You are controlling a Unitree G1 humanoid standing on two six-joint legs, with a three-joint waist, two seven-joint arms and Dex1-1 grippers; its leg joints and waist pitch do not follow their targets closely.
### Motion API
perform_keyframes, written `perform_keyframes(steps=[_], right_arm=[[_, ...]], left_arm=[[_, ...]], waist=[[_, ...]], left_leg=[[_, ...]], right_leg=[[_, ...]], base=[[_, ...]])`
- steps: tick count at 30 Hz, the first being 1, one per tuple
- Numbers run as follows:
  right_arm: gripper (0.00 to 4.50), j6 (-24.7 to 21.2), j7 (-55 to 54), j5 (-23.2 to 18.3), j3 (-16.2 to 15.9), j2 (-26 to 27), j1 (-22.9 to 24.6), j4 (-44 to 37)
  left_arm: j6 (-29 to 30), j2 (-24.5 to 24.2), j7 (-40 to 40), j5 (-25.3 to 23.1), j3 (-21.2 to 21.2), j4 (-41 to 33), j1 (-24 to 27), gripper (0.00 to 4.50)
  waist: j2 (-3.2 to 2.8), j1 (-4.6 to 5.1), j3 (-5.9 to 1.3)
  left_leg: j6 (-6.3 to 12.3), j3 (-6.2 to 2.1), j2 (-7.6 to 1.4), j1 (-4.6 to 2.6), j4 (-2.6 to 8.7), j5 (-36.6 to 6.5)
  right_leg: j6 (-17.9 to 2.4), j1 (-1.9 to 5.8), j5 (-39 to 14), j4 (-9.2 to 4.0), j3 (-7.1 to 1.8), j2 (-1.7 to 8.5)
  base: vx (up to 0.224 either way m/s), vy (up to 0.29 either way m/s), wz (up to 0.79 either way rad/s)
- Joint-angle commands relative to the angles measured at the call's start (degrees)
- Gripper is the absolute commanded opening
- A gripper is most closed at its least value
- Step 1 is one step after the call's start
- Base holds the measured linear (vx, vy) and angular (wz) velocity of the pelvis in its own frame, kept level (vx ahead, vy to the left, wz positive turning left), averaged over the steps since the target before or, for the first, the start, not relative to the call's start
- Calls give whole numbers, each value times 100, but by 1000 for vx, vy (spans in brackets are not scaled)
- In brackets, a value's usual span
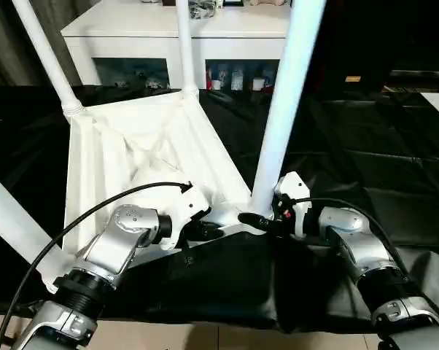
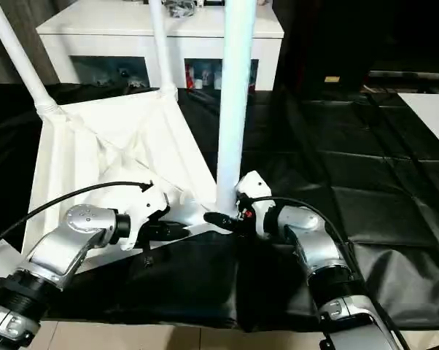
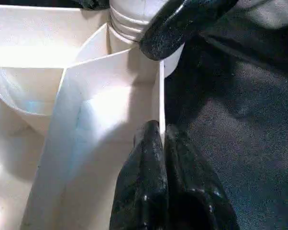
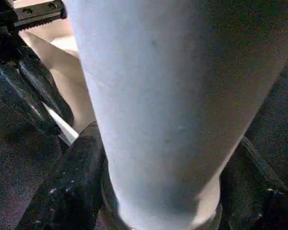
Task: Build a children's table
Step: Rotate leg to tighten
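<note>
upturned white plastic square tabletop (image 1: 132, 157) on black cloth (image 1: 351, 146); left gripper (image 3: 160, 143) clenched on its rim; right gripper (image 1: 257, 220) grasping white tapered tube leg (image 1: 285, 109).

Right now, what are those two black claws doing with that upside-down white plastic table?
Left gripper shut on the white plastic tabletop's rim. Right gripper around the near white tube leg at its socket. Three other legs seated. Nothing blocking.

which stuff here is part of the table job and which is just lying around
Job: table top, four legs, one at the near corner, left gripper, right gripper.
Lying about: cabinet, black cloth, bottles behind its glass.
</note>
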State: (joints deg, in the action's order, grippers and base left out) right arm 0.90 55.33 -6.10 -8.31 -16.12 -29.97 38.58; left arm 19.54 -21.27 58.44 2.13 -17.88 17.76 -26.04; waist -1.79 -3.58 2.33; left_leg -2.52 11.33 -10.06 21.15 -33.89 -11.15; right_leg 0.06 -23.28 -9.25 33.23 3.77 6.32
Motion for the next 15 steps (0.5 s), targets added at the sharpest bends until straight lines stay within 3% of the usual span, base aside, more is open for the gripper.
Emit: perform_keyframes(steps=[1, 8, 11, 14, 15], right_arm=[[275, 112, 17, 19, 33, -36, -93, 106], [270, 80, -399, 143, 75, 26, -68, 216], [270, -146, -1452, 243, 290, 282, -76, 386], [270, -337, -2220, 270, 462, 510, -58, 450], [270, -476, -2900, 303, 597, 718, -37, 504]], left_arm=[[28, 40, 116, 83, -91, -130, 79, 0], [189, 167, -256, -37, -32, 95, -15, 0], [197, 480, -1049, -258, 119, 630, -263, 0], [167, 709, -1582, -381, 207, 1071, -472, 0], [156, 932, -2184, -487, 312, 1508, -695, 0]], waist=[[59, -6, -356], [51, -1, -364], [64, 15, -328], [66, 34, -312], [85, 40, -310]], left_leg=[[512, -99, -292, -64, 404, -944], [543, -95, -290, -66, 392, -855], [381, -96, -277, -83, 419, -1110], [139, -109, -259, -121, 450, -1531], [85, -120, -250, -110, 459, -1588]], right_leg=[[-1591, 281, -823, -235, -197, 223], [-1631, 282, -669, -221, -197, 214], [-1527, 253, -1131, -288, -211, 214], [-1274, 225, -1801, -370, -220, 219], [-1176, 234, -1966, -384, -214, 221]], base=[[0, 0, 0], [0, 0, 0], [0, 0, 0], [0, 0, 0], [0, 0, 0]])
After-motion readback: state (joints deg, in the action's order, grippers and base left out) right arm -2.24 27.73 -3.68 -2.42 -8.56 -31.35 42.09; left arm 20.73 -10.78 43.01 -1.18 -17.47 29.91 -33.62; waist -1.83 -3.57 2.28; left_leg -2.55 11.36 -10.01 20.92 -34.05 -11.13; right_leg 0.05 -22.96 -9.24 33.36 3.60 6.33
